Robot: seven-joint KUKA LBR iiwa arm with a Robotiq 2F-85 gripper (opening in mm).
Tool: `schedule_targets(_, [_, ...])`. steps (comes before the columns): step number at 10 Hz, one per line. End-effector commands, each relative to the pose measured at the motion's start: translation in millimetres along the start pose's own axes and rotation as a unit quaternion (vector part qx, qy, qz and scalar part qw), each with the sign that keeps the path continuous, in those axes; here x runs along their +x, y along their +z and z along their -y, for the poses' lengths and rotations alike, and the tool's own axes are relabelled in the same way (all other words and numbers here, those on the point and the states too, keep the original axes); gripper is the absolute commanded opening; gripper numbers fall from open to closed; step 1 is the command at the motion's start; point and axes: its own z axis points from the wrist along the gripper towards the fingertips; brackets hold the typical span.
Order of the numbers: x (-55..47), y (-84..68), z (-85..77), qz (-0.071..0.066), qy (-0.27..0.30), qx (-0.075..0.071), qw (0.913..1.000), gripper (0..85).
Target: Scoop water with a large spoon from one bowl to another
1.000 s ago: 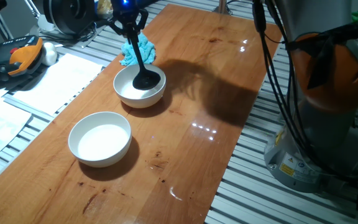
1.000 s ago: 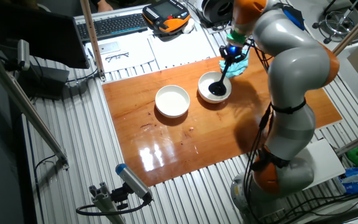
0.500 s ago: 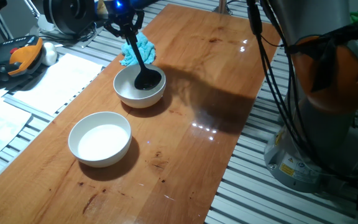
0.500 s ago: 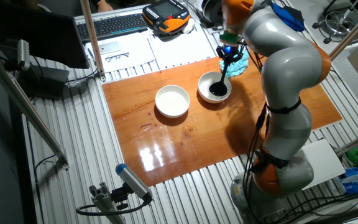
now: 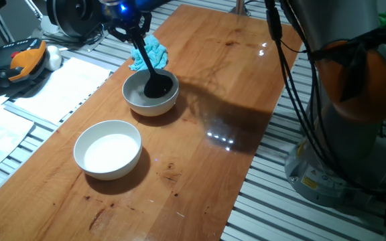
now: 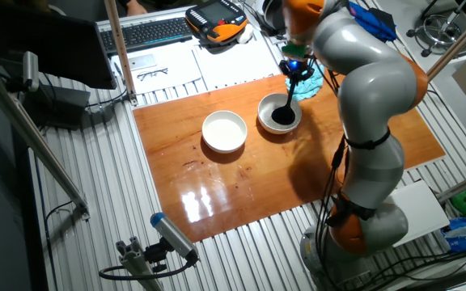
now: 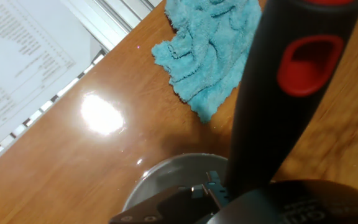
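Scene: a KUKA arm leans over a wooden surface point(image 5: 200, 100) with two white bowls, a far bowl point(image 5: 151, 94) and a near bowl point(image 5: 108, 148), close to each other.

Tool: the tool point(image 5: 134, 21) is clamped on the upper end of the large spoon point(image 5: 149, 69); the other fixed view shows the same hold point(image 6: 295, 69) above the far bowl point(image 6: 280, 114).

Spoon: the black ladle slants down from the tool, its round scoop sitting inside the far bowl. In the hand view the handle point(image 7: 284, 93) is right of centre, black with a red hanging slot near its end.

Water: too clear to confirm in either bowl; the near bowl's inside reads flat and bright white, and I cannot tell how full the scoop is.

Stage: judged from this, the spoon is at the dipping or lifting step in the far bowl, with the carry to the near bowl point(image 6: 224, 131) not yet made.

Handling: the ladle looks light and stiff, smooth plastic that could twist in a pinch; the long handle gives leverage, so a loaded scoop would tend to tip. A hold high on the handle, as now, keeps the tool clear of the water, but the scoop likely needs to travel level and slowly.

Nearby: a crumpled blue cloth point(image 7: 210, 50) lies just beside the far bowl; papers point(image 5: 52, 84) lie off the surface's edge.
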Motion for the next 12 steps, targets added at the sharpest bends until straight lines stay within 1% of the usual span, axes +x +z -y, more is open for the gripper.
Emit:
schedule_targets(1, [0.9,-1.0,-0.1,0.001,0.0,0.001,1.0,0.0])
schedule_targets(2, [1.1,-1.5,0.2,0.002,-0.002,0.002,1.0,0.0])
schedule_targets(4, [1.6,-1.7,-0.4,0.011,-0.01,0.011,0.9998,0.0])
schedule_targets(6, [1.2,-1.1,-0.9,0.009,-0.016,0.021,0.9996,0.0])
schedule_targets(7, [1.5,-1.4,-0.8,0.015,-0.022,0.032,0.9991,0.0])
schedule_targets(8, [1.4,-1.4,-0.8,0.024,-0.029,0.044,0.9983,0.0])
schedule_targets(9, [1.6,-1.2,-1.5,0.032,-0.035,0.054,0.9974,0.0])
schedule_targets(11, [3.3,-2.2,-3.1,0.04,-0.037,0.063,0.9965,0.0])
schedule_targets(12, [3.8,-2.7,-3.4,0.046,-0.04,0.07,0.9957,0.0])
